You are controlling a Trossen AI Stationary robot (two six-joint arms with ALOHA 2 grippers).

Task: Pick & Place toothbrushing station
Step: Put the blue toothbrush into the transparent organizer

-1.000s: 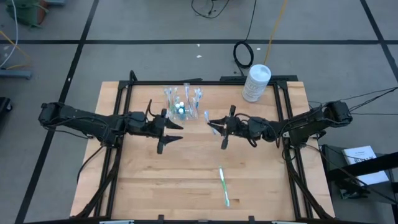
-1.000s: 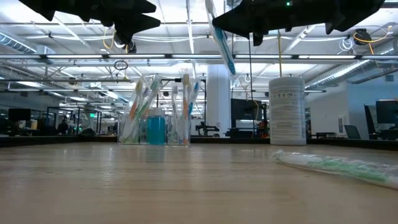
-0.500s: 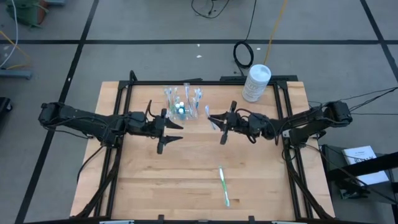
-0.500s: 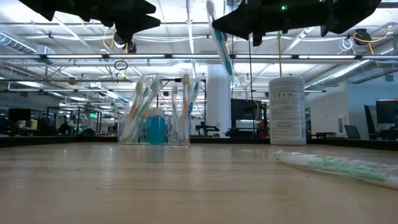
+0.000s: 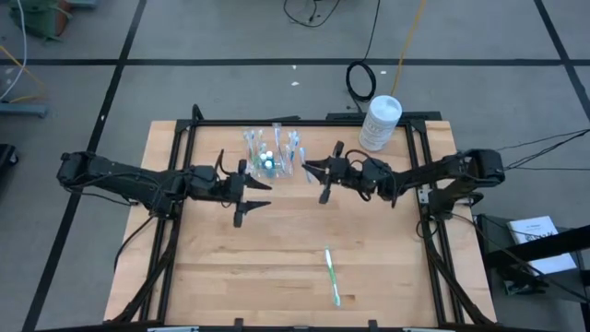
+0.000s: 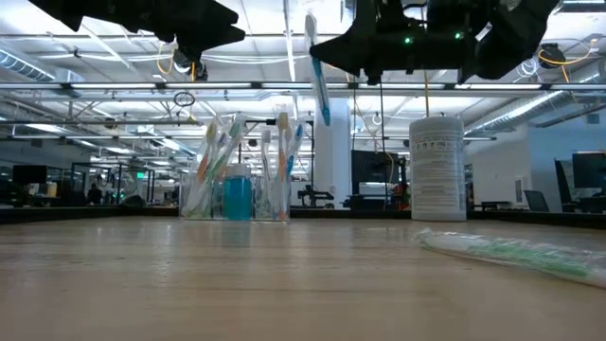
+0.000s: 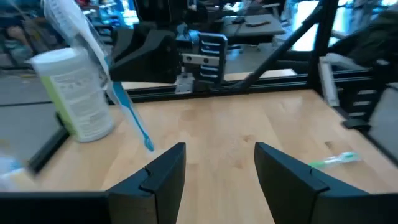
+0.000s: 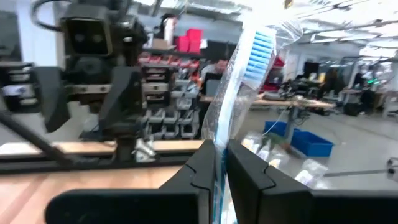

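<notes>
Now the right gripper is carrying a wrapped blue toothbrush, fingers clamped on it, brush hanging near-upright just beside the toothbrushing station at the table's far edge. The left gripper, fingers apart, is hovering near the holder's other side; plenty of open board nearer the camera.

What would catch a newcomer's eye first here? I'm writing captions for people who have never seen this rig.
Most striking is the right gripper holding a wrapped blue toothbrush in the air just beside the clear holder, which stands full of toothbrushes at the table's far edge. The left gripper hovers open near the holder. A wrapped green toothbrush lies alone on the near part of the table.
</notes>
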